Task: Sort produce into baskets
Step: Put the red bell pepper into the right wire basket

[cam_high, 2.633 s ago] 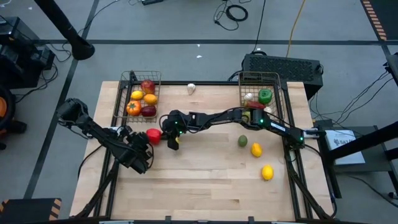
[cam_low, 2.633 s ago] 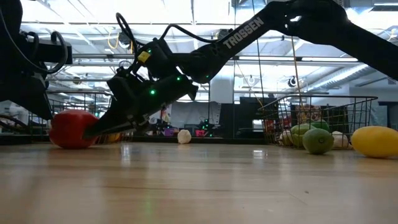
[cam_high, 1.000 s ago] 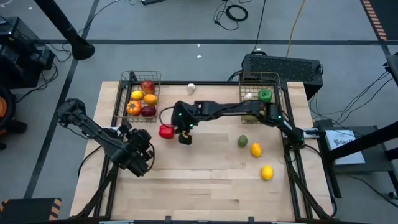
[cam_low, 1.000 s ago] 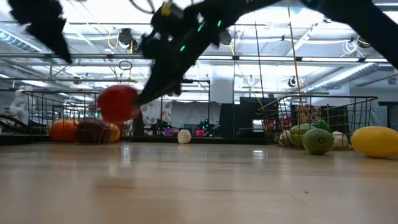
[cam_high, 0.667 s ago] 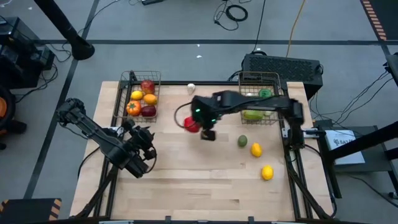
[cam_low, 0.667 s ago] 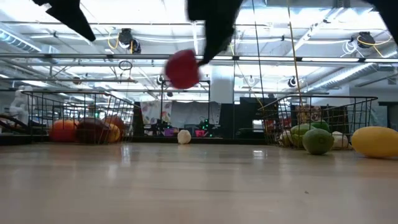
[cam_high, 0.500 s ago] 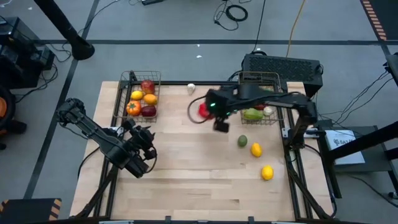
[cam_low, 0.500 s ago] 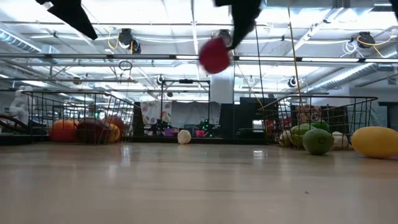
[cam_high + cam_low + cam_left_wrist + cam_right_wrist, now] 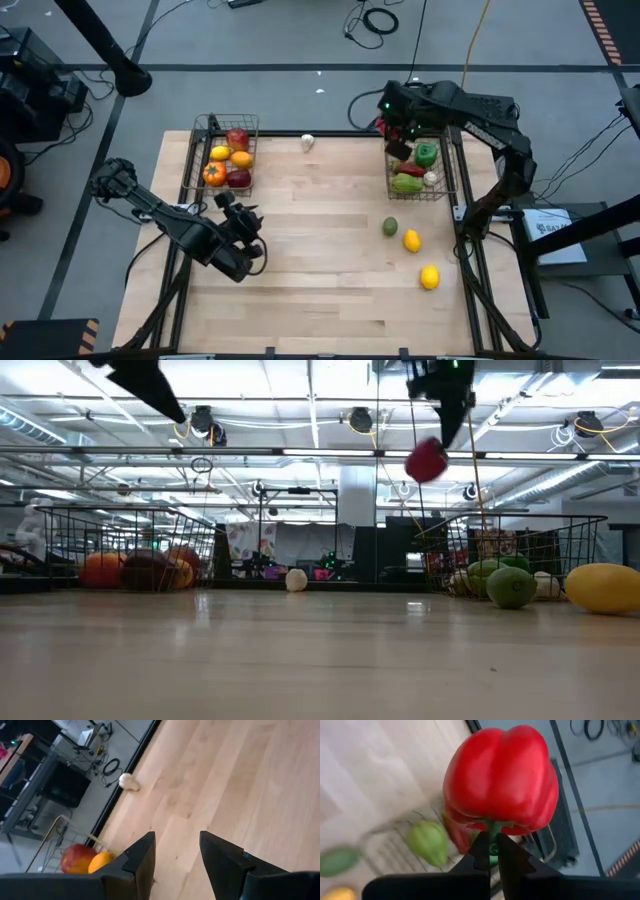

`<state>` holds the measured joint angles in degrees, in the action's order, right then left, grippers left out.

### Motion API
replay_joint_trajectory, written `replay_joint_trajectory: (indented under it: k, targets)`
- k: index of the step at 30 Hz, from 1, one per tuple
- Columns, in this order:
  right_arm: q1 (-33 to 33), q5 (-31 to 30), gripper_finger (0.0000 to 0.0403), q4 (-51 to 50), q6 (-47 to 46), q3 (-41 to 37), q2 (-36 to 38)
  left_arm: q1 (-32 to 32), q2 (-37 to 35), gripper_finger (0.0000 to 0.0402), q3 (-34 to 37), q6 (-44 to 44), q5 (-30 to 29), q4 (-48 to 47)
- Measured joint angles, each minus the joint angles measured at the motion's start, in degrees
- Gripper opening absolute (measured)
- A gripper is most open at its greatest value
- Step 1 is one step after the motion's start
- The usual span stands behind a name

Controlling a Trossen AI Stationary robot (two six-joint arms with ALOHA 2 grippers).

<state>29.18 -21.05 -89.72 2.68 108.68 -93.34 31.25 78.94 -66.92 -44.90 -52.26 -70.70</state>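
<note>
Hovering: glossy red bell pepper [image 9: 502, 777] is pinched by its green stem in right gripper [image 9: 490, 851], carried above dark wire-mesh basket [image 9: 441, 190] at table's far right corner for dropping | left gripper [image 9: 176, 851] is parted, empty, over left-centre of table

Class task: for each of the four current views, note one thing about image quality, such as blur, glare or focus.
High view: evenly lit and sharp. Low view: bright ceiling lights glare, arms silhouetted, red pepper slightly smeared. Left wrist view: left gripper fingers soft up close. Right wrist view: the pepper is sharp, the basket behind is motion-blurred.
</note>
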Motion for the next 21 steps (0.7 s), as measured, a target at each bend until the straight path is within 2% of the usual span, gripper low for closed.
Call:
replay_joint_trajectory:
  k: [4,8,12,17,21]
  targets:
    - [6.69,0.02,0.0007,0.58,4.66,-4.87,-0.02,-2.2,0.0,0.0161,0.0,5.96,2.38,4.54]
    - [12.06,-0.05,0.0007,1.13,5.94,-12.06,-0.07,-3.64,0.0,0.0161,0.0,7.19,3.63,4.38]
    - [16.29,-0.07,0.0008,5.82,9.29,-19.33,-0.09,-4.92,0.0,0.0161,0.0,9.54,3.91,4.5]
    - [18.33,0.06,0.0019,12.43,12.02,-25.7,-0.12,-6.25,0.0,0.0161,0.0,12.51,4.25,5.98]
    - [18.39,0.15,0.0036,16.13,12.08,-27.57,-0.13,-7.51,0.0,0.0161,0.0,16.57,4.28,8.87]
